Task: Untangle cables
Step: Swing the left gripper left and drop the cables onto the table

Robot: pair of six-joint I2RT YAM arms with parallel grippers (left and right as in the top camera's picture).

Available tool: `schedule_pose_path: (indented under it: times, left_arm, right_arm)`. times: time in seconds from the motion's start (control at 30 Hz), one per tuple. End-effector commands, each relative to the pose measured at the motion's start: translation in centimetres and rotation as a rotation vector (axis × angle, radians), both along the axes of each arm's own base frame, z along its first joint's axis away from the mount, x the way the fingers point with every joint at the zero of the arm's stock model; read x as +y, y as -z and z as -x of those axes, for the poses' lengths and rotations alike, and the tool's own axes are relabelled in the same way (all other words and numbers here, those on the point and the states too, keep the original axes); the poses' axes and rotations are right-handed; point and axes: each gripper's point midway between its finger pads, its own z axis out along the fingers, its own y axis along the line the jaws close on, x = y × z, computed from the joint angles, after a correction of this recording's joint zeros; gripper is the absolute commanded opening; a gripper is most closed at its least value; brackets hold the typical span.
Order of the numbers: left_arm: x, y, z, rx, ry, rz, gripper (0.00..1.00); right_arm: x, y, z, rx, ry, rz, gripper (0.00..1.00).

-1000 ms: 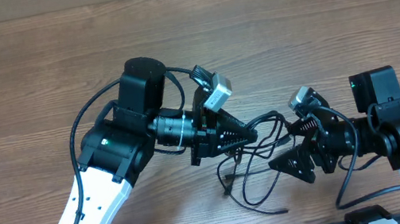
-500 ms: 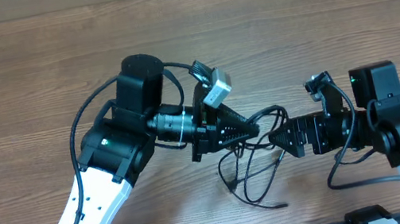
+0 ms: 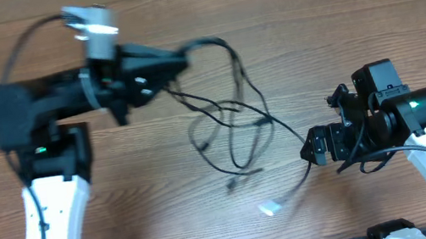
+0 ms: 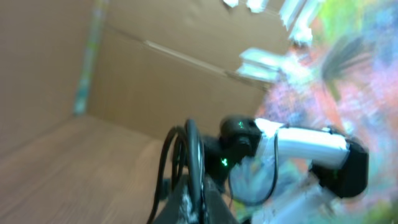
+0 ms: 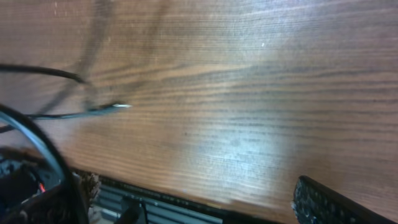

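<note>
Starting with the overhead. Got the left gripper (image 3: 174,60) over the far middle part of the wooden table (image 3: 352,20), badly blurred, fingers pressed together on the cables (image 3: 235,124). Can follow the thin black cords from that pinch out to the right and down, draped in loose overlapping loops around the middle of the table. Can trace one strand on to the tip of the right gripper (image 3: 313,145), then curling back toward the near edge and ending in a white plug (image 3: 270,208) swinging in the air. Also spotted a smaller plug end (image 3: 231,187) a bit left of that, not touching it. Can see the right gripper's jaws from up here, open.

Moving to the left wrist. Pretty smeared. Can just make out the left gripper (image 4: 193,208) at the bottom edge, closed on a loop of the cables (image 4: 186,143) standing up out of it. Beyond that, got the right arm (image 4: 305,144) with its white link and a green light (image 4: 239,127), plus a cardboard wall (image 4: 155,68) behind.

On to the right wrist. Shows the right gripper (image 5: 180,193) spread wide: textured finger pad (image 5: 323,202) in the bottom right corner, other side way over at bottom left, bare wood between. Can see one of the cables (image 5: 62,114) at left ending in a silver tip (image 5: 121,106), clear of both fingers
</note>
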Motion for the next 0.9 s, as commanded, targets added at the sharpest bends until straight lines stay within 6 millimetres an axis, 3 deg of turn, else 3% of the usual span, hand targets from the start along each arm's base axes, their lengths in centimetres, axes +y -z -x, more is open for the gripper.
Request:
schedule_pose_path:
  times: [0.0,0.1,0.2,0.27,0.33,0.37,0.43,0.5,0.53,0.63,0.77,0.87]
  left_arm:
    - [4.5,-2.8,-0.9,0.141,-0.145,0.077,0.04]
    - [8.1,-3.6,-2.2,0.205,-0.267,0.131,0.04]
    - [9.6,-4.1,-3.0,0.242,-0.325,0.181,0.04]
    - [9.7,-4.4,-3.2,0.248,-0.333,0.204,0.17]
    - [9.8,-4.3,-3.3,0.263,-0.334,0.207,0.52]
    - [9.8,-4.1,-3.5,0.284,-0.335,0.208,0.60]
    - [9.8,-3.8,-3.6,0.301,-0.332,0.202,0.55]
    - [9.7,-3.6,-3.5,0.301,-0.327,0.190,0.56]
    - [9.6,-3.3,-3.3,0.282,-0.319,0.165,0.72]
    - [9.2,-2.2,-2.8,0.227,-0.289,0.084,1.00]
    - [9.3,-0.2,-3.6,0.317,-0.274,0.056,1.00]
    - [10.4,2.6,-6.5,0.518,-0.354,0.117,1.00]
  right_arm:
    - [-0.3,-0.1,-0.3,-0.013,0.011,0.018,1.00]
    - [-0.3,-0.2,-0.5,-0.019,0.011,0.017,1.00]
    - [-0.3,-0.2,-0.5,-0.020,0.011,0.018,1.00]
    - [-0.3,-0.2,-0.5,-0.021,0.011,0.018,1.00]
    - [-0.3,-0.2,-0.5,-0.021,0.011,0.017,1.00]
    - [-0.3,-0.2,-0.5,-0.021,0.011,0.017,1.00]
    - [-0.3,-0.2,-0.5,-0.021,0.011,0.017,1.00]
    - [-0.3,-0.2,-0.5,-0.020,0.011,0.017,1.00]
    - [-0.3,-0.2,-0.5,-0.021,0.011,0.017,1.00]
    - [-0.2,-0.2,-0.5,-0.019,0.010,0.013,1.00]
    - [-0.1,-0.2,-0.4,-0.019,0.009,0.005,1.00]
    - [-0.1,-0.2,-0.5,-0.019,0.009,0.005,1.00]
